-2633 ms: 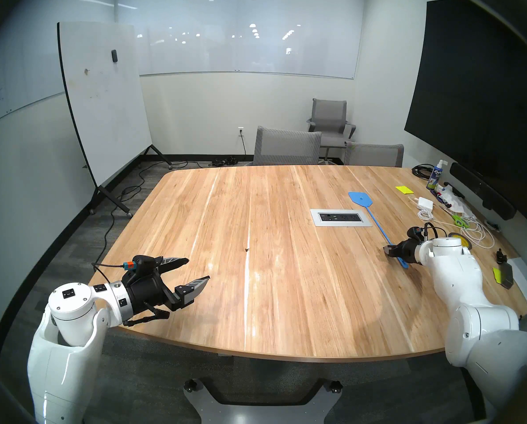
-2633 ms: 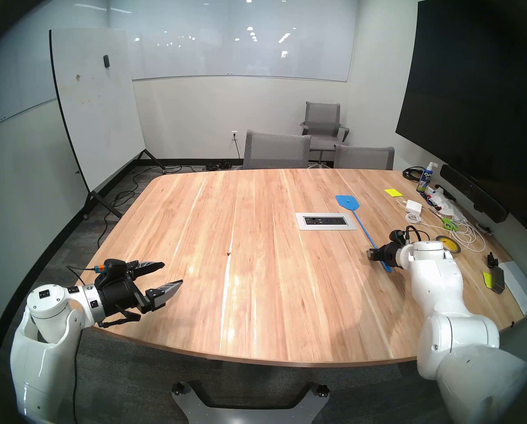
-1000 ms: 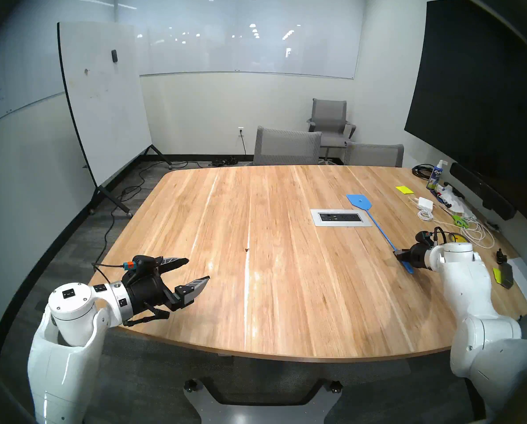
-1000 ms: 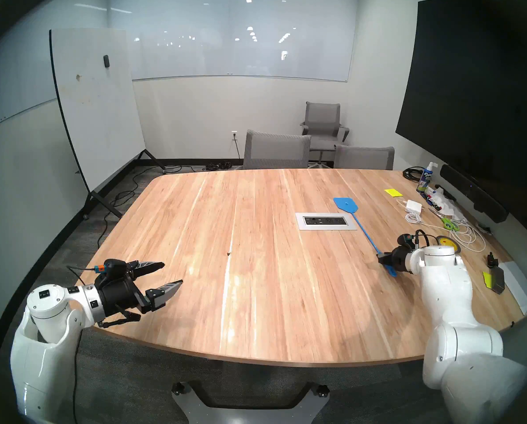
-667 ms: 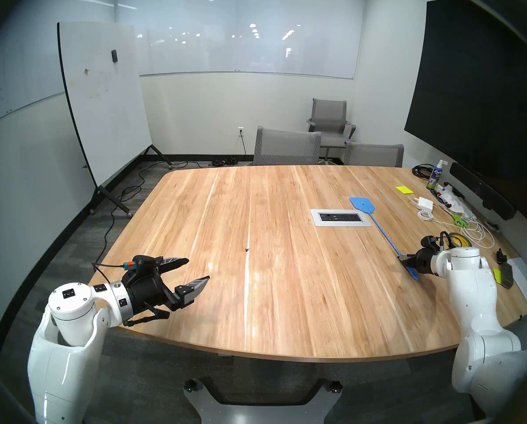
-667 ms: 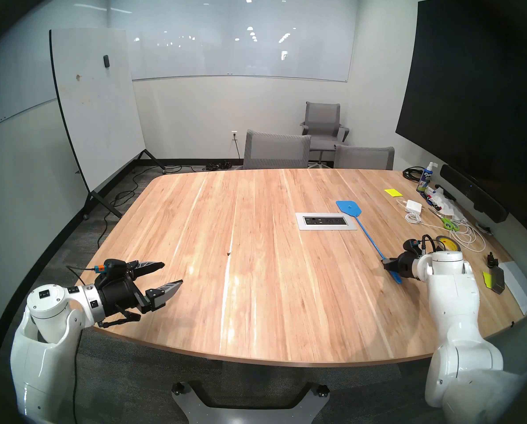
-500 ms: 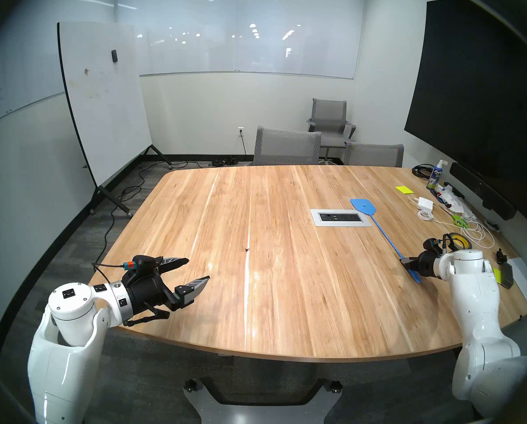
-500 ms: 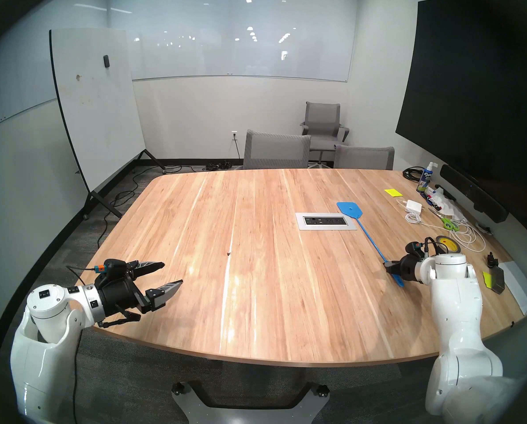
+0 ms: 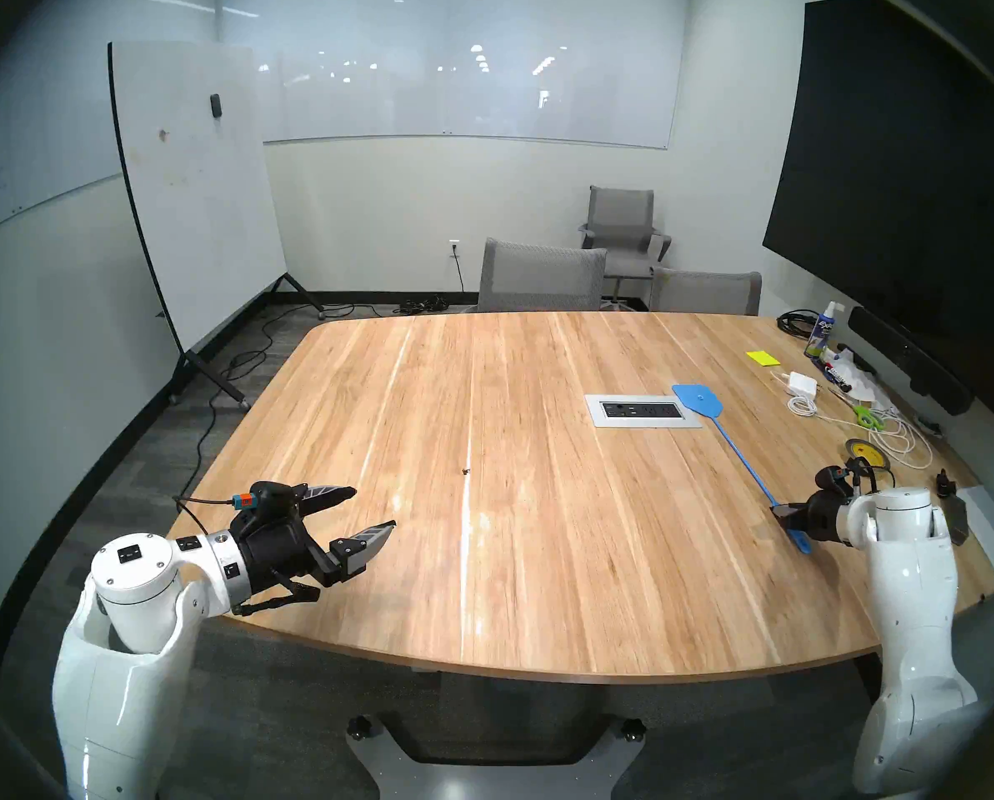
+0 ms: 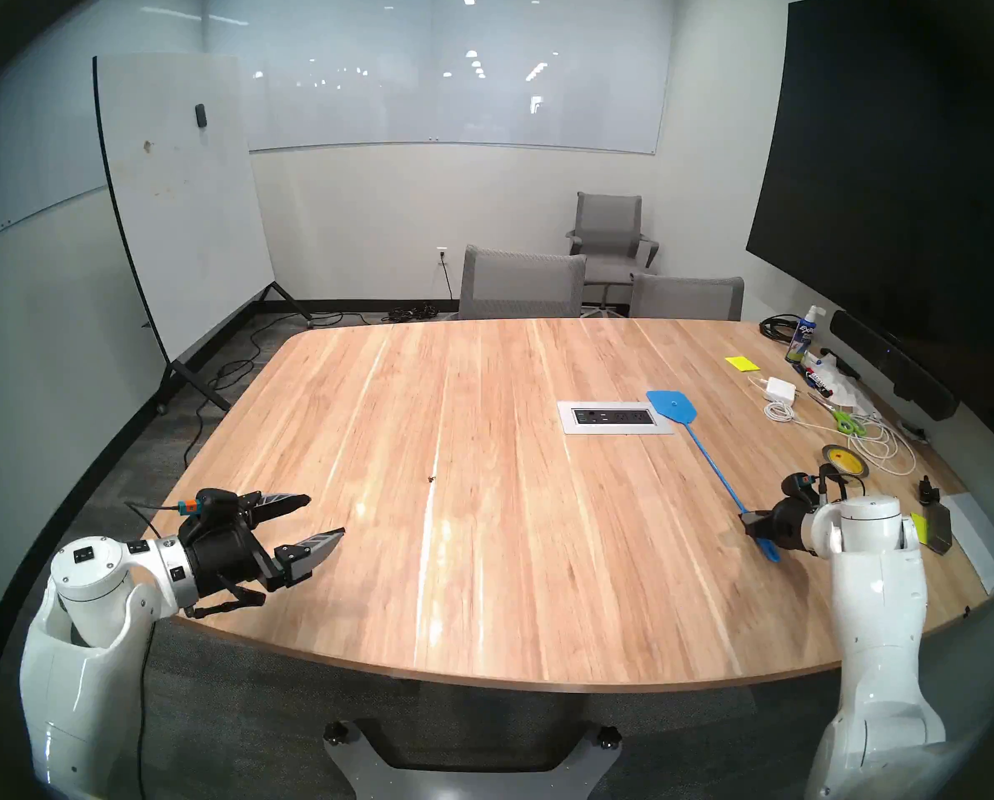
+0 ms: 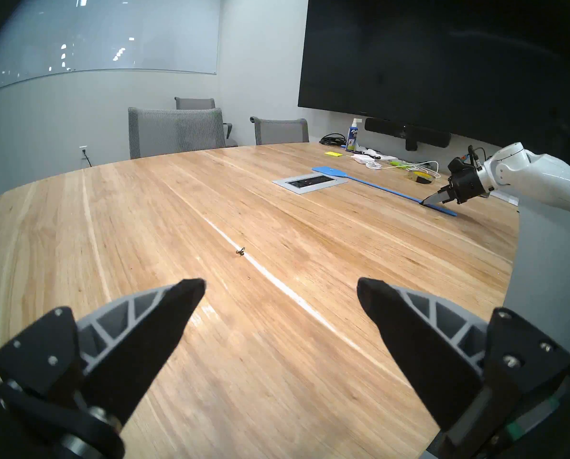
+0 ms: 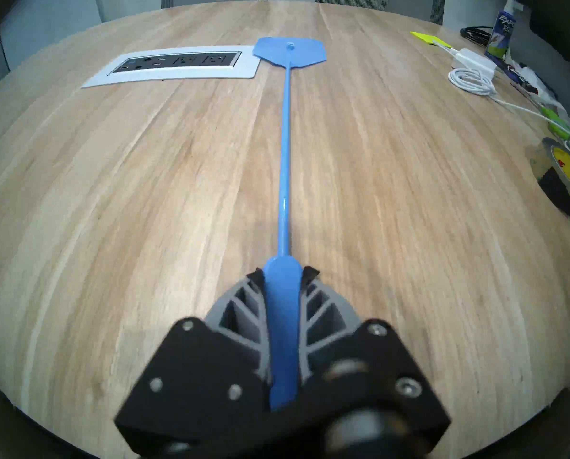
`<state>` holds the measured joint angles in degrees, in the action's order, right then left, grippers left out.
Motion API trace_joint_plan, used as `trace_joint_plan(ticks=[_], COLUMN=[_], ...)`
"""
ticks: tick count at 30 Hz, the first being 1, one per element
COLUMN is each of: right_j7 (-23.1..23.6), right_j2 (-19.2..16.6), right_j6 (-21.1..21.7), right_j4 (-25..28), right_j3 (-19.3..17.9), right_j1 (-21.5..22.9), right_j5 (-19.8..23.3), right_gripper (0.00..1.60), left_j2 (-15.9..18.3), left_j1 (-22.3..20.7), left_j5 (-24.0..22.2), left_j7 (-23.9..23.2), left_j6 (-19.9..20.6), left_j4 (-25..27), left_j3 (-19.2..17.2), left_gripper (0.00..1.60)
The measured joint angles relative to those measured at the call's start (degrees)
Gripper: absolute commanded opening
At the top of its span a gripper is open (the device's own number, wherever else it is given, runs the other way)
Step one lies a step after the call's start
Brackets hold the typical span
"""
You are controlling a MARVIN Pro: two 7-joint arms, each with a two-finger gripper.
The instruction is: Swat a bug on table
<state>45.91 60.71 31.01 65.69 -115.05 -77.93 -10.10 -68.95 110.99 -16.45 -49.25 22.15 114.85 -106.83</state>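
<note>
bug [image 9: 466, 470]: tiny dark speck sitting out in the open on the tabletop [image 9: 540, 550], left of centre, right by a pale streak in the wood. Nothing's touching it.

swatter [image 9: 731, 441]: blue one, over on the right side. Its flat head is at the far end, just beside the right end of the outlet panel [image 9: 643, 411]; can't tell if the corner overlaps it. Handle runs back toward the near right.

right gripper [image 12: 285, 273]: jaws clamped on the swatter's handle grip, one finger each side; the wrist view shows it pretty clearly. The handle end pokes out behind the fingers. It's angled down at the tabletop, well apart from the bug.

left gripper [image 11: 280, 289]: jaws wide open, holding nothing. Hanging over the near-left edge of the tabletop, pointing toward the middle. The bug's a bit beyond the fingertips in the wrist view, near but not touching.

clutter: far right edge has a spray bottle [image 9: 823, 331], yellow sticky notes [image 9: 762, 358], a white charger [image 9: 803, 384] with coiled cable, green scissors [image 9: 867, 416] and a tape roll [image 9: 864, 451]. All well away from the bug.

chairs [image 9: 540, 276]: grey ones at the far side of the tabletop.
</note>
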Motion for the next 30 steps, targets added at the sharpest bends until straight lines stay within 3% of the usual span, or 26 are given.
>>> trace_joint_plan(ticks=[20,30], right_j7=[3.2,4.4], right_j2=[2.6,3.5], right_j6=[3.3,3.7], right_j4=[14.9,19.5], right_j3=[-5.7,-8.1], right_j1=[-13.0,-17.7], right_j5=[-0.3,-1.0], right_gripper=[0.0,0.0], left_j2=[-0.1,-0.1], left_j1=[0.0,0.0], left_j5=[0.1,0.1], left_j7=[-0.1,-0.1], left_j6=[0.0,0.0], left_j4=[0.0,0.0], left_j3=[0.0,-0.1], left_gripper=[1.6,1.6])
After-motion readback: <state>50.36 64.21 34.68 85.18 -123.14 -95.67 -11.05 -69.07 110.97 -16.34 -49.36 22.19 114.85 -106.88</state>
